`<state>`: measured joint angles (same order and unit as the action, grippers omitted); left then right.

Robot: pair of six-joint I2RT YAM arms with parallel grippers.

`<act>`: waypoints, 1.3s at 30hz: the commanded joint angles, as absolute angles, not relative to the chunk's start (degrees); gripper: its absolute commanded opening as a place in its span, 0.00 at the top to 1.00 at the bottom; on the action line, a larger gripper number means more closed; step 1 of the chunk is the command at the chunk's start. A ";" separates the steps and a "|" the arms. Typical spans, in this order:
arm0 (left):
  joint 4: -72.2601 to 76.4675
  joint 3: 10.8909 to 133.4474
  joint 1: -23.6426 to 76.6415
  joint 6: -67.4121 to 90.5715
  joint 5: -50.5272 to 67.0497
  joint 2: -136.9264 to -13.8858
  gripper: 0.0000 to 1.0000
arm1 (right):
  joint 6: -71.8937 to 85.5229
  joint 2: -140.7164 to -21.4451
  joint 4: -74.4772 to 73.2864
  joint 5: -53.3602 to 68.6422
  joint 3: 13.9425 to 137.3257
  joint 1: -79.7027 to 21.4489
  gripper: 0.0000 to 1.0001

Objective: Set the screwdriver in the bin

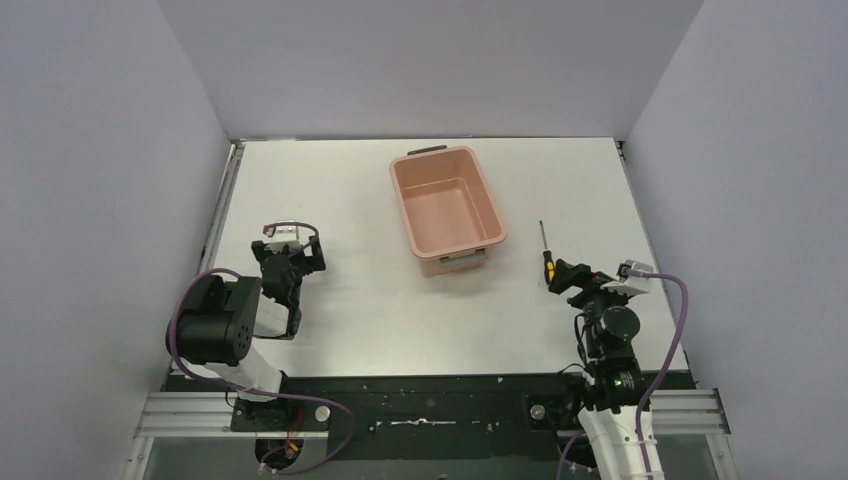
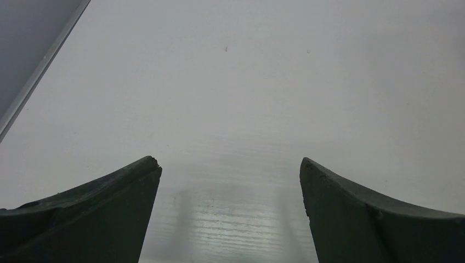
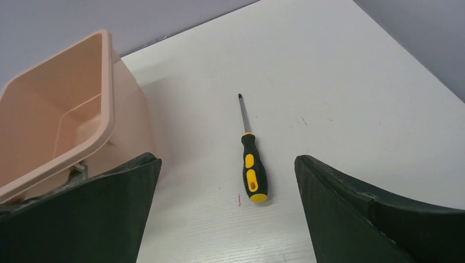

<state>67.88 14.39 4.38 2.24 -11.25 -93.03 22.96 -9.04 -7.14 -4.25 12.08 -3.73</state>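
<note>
The screwdriver (image 1: 546, 256) lies flat on the white table, right of the bin, shaft pointing away from the arms. In the right wrist view the screwdriver (image 3: 251, 161) has a black and yellow handle and lies just ahead of the open fingers. The salmon-pink bin (image 1: 447, 208) stands empty at the table's middle back; its near corner shows in the right wrist view (image 3: 104, 98). My right gripper (image 1: 566, 277) is open and empty, just behind the handle. My left gripper (image 1: 287, 262) is open and empty over bare table, far left of the bin.
Grey walls close in the table on the left, back and right. A metal rail (image 1: 222, 215) runs along the table's left edge. The black base strip (image 1: 420, 400) lies at the near edge.
</note>
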 commanded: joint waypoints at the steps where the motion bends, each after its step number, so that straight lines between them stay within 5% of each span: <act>1: 69.18 14.59 4.22 1.69 -10.46 -92.30 0.03 | 21.39 -11.58 -3.36 -3.81 14.53 -3.44 0.00; 9: 69.27 14.59 4.22 1.76 -10.46 -92.33 0.03 | 15.89 -36.39 -9.23 -13.33 38.02 -3.47 0.00; 16: 69.29 14.59 4.22 1.68 -10.42 -92.37 0.03 | 11.83 -73.90 -36.12 -7.16 76.15 -2.78 0.00; 19: 69.30 14.59 4.22 1.72 -10.46 -92.29 0.03 | 11.14 -87.30 -46.51 -5.94 88.93 -2.25 0.08; 27: 69.24 14.59 4.22 1.68 -10.46 -92.31 0.03 | 9.72 -101.16 -44.10 5.03 81.82 -2.20 0.22; 34: 69.24 14.59 4.22 1.68 -10.46 -92.34 0.03 | 10.45 -106.15 -37.66 0.99 70.19 -2.20 0.41; 39: 69.26 14.59 4.22 1.72 -10.46 -92.34 0.03 | 10.32 -108.08 -37.10 -2.23 68.80 -2.22 0.75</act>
<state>67.85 14.39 4.40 2.24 -11.25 -93.03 10.98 -106.63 -39.33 2.76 69.47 -2.31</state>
